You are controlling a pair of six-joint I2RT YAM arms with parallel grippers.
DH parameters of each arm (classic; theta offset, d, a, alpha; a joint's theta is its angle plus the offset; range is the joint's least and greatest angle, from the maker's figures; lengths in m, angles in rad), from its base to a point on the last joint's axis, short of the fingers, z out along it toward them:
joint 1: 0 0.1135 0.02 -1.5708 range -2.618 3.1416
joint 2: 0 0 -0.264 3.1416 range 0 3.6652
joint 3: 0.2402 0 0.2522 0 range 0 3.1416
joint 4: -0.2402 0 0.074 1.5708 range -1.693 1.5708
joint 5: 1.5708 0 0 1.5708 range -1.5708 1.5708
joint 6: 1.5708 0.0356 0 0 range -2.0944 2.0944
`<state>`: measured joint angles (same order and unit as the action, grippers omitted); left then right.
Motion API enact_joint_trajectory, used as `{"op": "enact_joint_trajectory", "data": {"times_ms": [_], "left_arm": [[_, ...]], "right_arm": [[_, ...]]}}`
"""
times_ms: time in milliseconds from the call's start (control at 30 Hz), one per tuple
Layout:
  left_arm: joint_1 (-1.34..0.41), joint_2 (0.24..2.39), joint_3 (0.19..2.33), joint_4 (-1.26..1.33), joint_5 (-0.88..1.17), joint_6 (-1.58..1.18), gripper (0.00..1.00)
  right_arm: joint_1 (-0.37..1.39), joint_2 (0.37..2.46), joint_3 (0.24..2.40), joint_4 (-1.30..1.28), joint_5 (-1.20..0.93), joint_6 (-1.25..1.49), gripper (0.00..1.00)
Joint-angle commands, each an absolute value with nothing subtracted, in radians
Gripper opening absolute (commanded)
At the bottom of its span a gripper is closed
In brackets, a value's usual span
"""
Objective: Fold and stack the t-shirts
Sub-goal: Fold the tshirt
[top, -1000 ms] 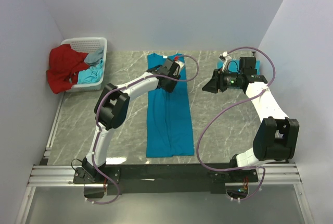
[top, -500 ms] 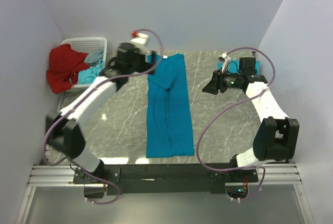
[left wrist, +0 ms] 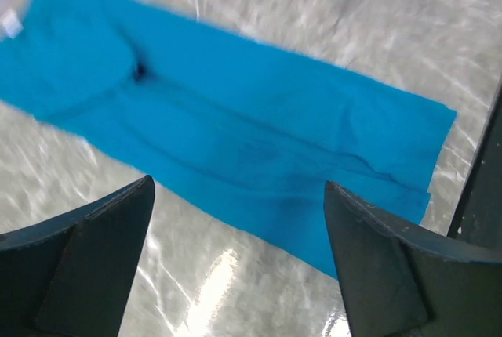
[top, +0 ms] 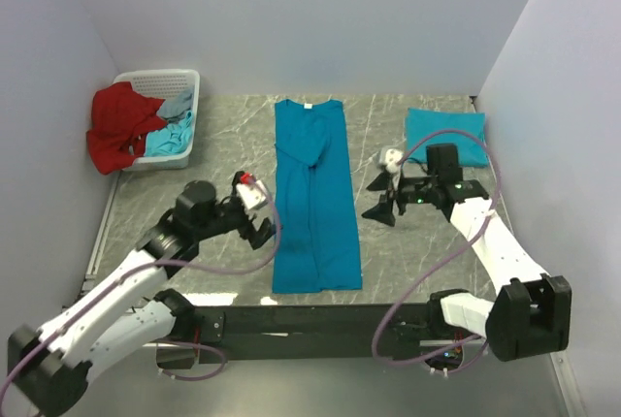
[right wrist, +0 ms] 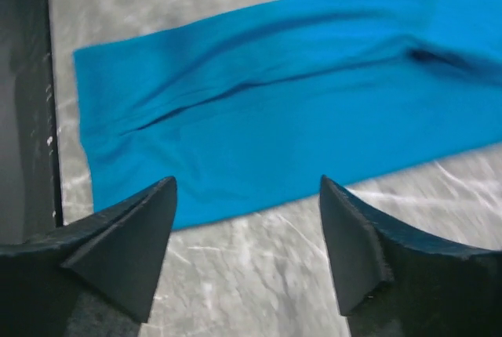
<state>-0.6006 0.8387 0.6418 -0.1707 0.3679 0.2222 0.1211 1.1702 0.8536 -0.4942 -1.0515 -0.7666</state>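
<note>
The grey marbled table (top: 218, 141) carries everything. Down its middle lies the largest piece, a teal t-shirt (top: 315, 194) already narrowed into a long strip, with its collar at the far end and its hem at the table's near edge. At the far left stands a white basket (top: 155, 76) heaped with red and pale blue cloth. At the far right a folded shirt (top: 444, 134) lies as a small flat rectangle.

The strip looks light, limp and layered. It will likely sag from any single pinch and slide on the smooth stone. The near hem corners seem the best hold, one per side, with all the layers pinched together.

The left gripper (top: 258, 231) sits just left of the strip's near half, and the right gripper (top: 376, 199) sits just right of it, about level. Both are spread wide and hold nothing. In each wrist view the dark fingers (left wrist: 86, 262) frame the teal cloth, which lies ahead of them, apart from the tips.
</note>
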Motion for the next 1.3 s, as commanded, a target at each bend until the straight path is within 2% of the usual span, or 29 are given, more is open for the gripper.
{"op": "enact_joint_trajectory", "data": {"times_ms": [0,67,167,267,300,333,467,533,633,900,1067,1267], "left_arm": [[-0.609,0.689,0.603,-0.121,0.476,0.325,0.92],[-0.626,0.605,0.54,-0.101,0.563,0.368,0.86],[-0.69,0.575,0.474,-0.063,0.61,0.434,0.82],[-0.816,0.67,0.512,-0.164,0.487,0.494,0.7],[-0.854,0.702,0.526,-0.188,0.438,0.502,0.54],[-0.929,0.731,0.553,-0.248,0.355,0.523,0.51],[-1.09,0.883,0.574,-0.334,0.255,0.552,0.5],[-1.187,0.917,0.551,-0.344,0.206,0.557,0.53],[-1.242,0.959,0.508,-0.319,0.149,0.561,0.57],[-1.285,1.075,0.453,-0.215,0.095,0.566,0.6],[-1.296,1.207,0.463,-0.186,0.003,0.592,0.55],[-1.296,1.204,0.422,-0.14,-0.1,0.594,0.56]], "right_arm": [[0.221,1.173,0.871,-0.461,-0.985,-0.917,0.77],[0.306,1.189,0.913,-0.605,-0.938,-1.018,0.72],[0.455,1.155,0.847,-0.672,-0.833,-1.146,0.72],[0.578,1.083,0.726,-0.646,-0.727,-1.152,0.73],[0.659,1.056,0.695,-0.632,-0.709,-1.141,0.73],[0.693,1.039,0.63,-0.597,-0.668,-1.119,0.73],[0.776,0.974,0.503,-0.552,-0.6,-1.13,0.74],[0.817,0.966,0.477,-0.552,-0.551,-1.144,0.74],[0.865,0.96,0.451,-0.534,-0.54,-1.151,0.74],[0.934,1.02,0.453,-0.48,-0.525,-1.124,0.73],[0.934,1.008,0.439,-0.456,-0.517,-1.111,0.73],[0.934,1.073,0.426,-0.403,-0.469,-1.085,0.7]]}}
